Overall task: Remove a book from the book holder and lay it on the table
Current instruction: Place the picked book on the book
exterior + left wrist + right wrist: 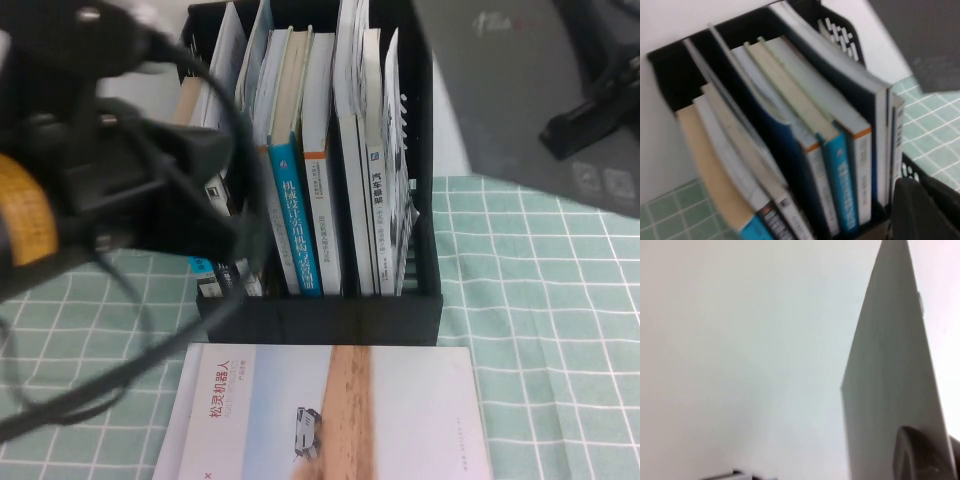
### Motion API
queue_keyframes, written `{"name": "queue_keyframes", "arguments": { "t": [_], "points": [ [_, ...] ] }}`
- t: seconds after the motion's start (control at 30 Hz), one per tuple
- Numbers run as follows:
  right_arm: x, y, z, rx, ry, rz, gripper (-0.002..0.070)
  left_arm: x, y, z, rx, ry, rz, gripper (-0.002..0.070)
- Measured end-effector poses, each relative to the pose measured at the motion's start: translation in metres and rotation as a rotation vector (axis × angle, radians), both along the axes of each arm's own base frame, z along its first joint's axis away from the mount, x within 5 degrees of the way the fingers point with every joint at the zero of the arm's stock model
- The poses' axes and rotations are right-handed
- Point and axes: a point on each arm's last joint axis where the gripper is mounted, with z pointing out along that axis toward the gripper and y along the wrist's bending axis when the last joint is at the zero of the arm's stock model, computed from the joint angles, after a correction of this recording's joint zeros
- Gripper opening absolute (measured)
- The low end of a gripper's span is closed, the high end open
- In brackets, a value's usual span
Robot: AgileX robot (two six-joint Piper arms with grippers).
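Left tool hovers at the holder's left compartments, presumably lining up on a book; its grip is closed. Right tool sits parked well apart, state unclear. The target book cannot be identified among the spines; a pale book already lies on the surface.

Left gripper raised high left; right gripper seemingly raised.

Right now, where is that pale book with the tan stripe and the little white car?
In the high view the pale book lies flat on the green checked table, at the near edge, just in front of the black book holder.
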Motion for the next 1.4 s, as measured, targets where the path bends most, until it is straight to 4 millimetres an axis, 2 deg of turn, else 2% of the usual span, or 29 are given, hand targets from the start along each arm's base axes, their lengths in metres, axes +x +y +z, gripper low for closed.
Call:
{"name": "queue_keyframes", "arguments": {
  "t": [0.13, 0.27, 0.43, 0.6, 0.8, 0.93, 1.07, 1.2, 1.4],
  "points": [
    [-0.028, -0.004, 0.025, -0.08, -0.07, 0.048, 0.0004, -0.019, 0.027, 0.009, 0.04, 0.012, 0.076, -0.0003],
    [-0.052, -0.003, 0.035, -0.18, -0.075, 0.133, 0.0004, -0.036, 0.048, 0.014, 0.041, 0.033, 0.13, -0.0003],
    [-0.076, 0.003, 0.034, -0.294, -0.034, 0.293, 0.0004, -0.051, 0.067, 0.016, 0.006, 0.087, 0.202, -0.0003],
    [-0.09, 0.009, 0.019, -0.478, 0.036, 0.422, 0.0004, -0.056, 0.068, 0.006, -0.084, 0.073, 0.187, -0.0003],
    [-0.088, 0.011, -0.009, -0.703, 0.176, 0.481, 0.0004, -0.053, 0.063, -0.028, -0.204, 0.06, 0.185, -0.0003],
    [-0.076, 0.015, -0.028, -0.797, 0.221, 0.492, 0.0004, -0.049, 0.064, -0.058, -0.231, 0.095, 0.257, -0.0003],
    [-0.062, 0.023, -0.047, -0.846, 0.255, 0.515, 0.0004, -0.047, 0.065, -0.079, -0.256, 0.102, 0.296, -0.0003],
    [-0.056, 0.046, -0.067, -0.897, 0.261, 0.546, 0.0004, -0.047, 0.07, -0.086, -0.319, 0.081, 0.341, -0.0003],
    [-0.046, 0.077, -0.094, -0.997, 0.285, 0.482, 0.0004, -0.047, 0.075, -0.084, -0.37, 0.028, 0.383, -0.0003]
  ]
}}
